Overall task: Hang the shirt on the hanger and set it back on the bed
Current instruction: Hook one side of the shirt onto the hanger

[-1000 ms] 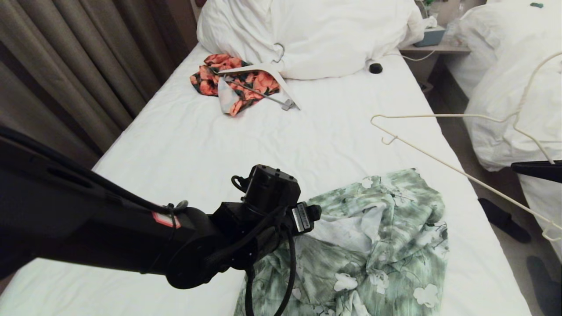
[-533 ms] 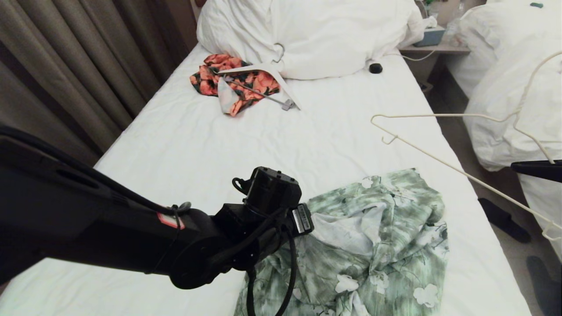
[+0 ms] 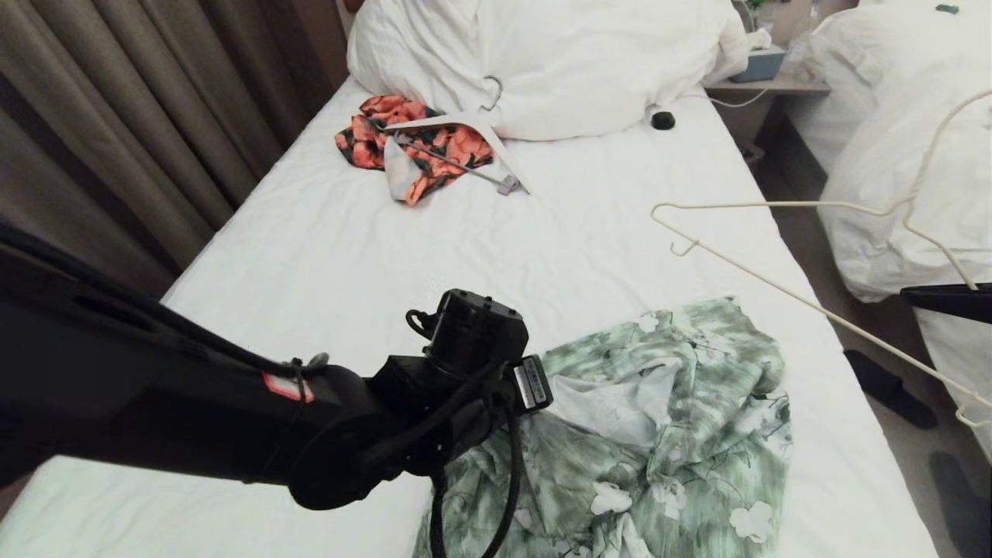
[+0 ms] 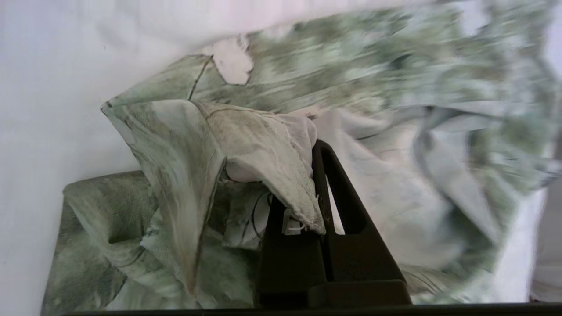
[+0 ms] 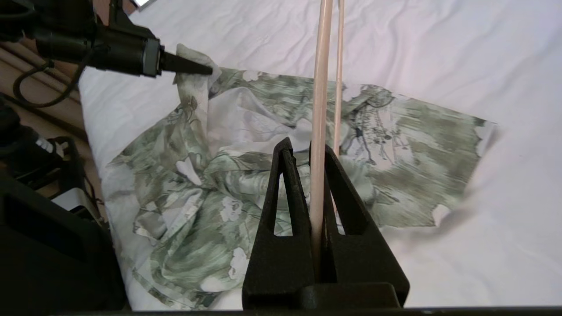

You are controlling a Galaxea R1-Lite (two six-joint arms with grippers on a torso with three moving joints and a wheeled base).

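Your left gripper (image 4: 314,175) is pressed together on a fold of the shirt (image 3: 659,434), pinching the cloth near its edge; in the left wrist view the fabric drapes over the fingertips (image 4: 322,151) and bunches just beside them. The shirt lies crumpled on the near part of the bed (image 3: 349,256), close to its right side, with the pale inside of the cloth showing in the middle. From the right wrist view you can see the left gripper's tip lifting a corner of the shirt (image 5: 263,175) a little above the sheet.

Your right gripper (image 5: 303,153) is clamped on the hanger (image 3: 783,291), the thin cream rod (image 5: 318,109) running up between its fingers. The hanger is held in the air over the bed's right edge, tilted, well above the shirt and not touching it.

Farther up the bed you have an orange garment (image 3: 418,143) with a white hanger (image 3: 465,124) on it, next to the pillows (image 3: 558,62)
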